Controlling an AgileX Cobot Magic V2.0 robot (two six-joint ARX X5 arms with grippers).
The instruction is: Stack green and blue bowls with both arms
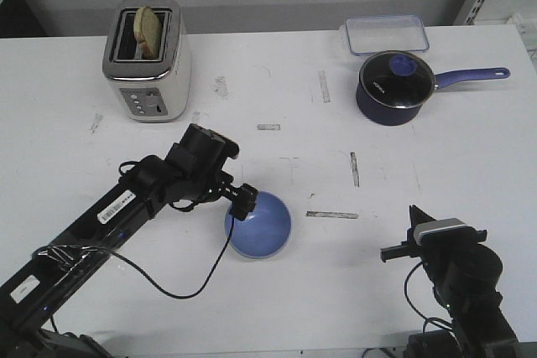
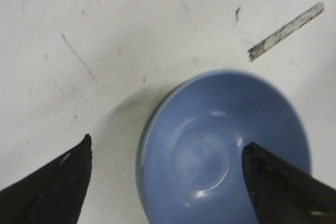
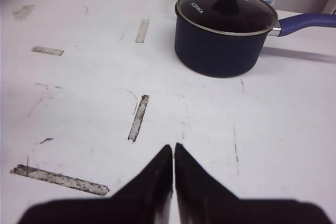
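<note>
The blue bowl (image 1: pixel 262 225) sits on the white table near the front middle, nested inside the green bowl, of which only a thin rim (image 2: pixel 143 140) shows at the blue bowl's (image 2: pixel 223 148) edge in the left wrist view. My left gripper (image 1: pixel 243 203) is open, empty, just above the bowls' left rim; its fingers (image 2: pixel 63 182) stand wide apart, one over the table and one over the blue bowl. My right gripper (image 3: pixel 174 148) is shut and empty, well above the table at the front right (image 1: pixel 417 236), far from the bowls.
A dark navy saucepan (image 1: pixel 393 87) with a glass lid and blue handle stands at the back right, also in the right wrist view (image 3: pixel 223 32). A clear lidded container (image 1: pixel 386 34) lies behind it. A toaster (image 1: pixel 148 60) with bread stands at the back left.
</note>
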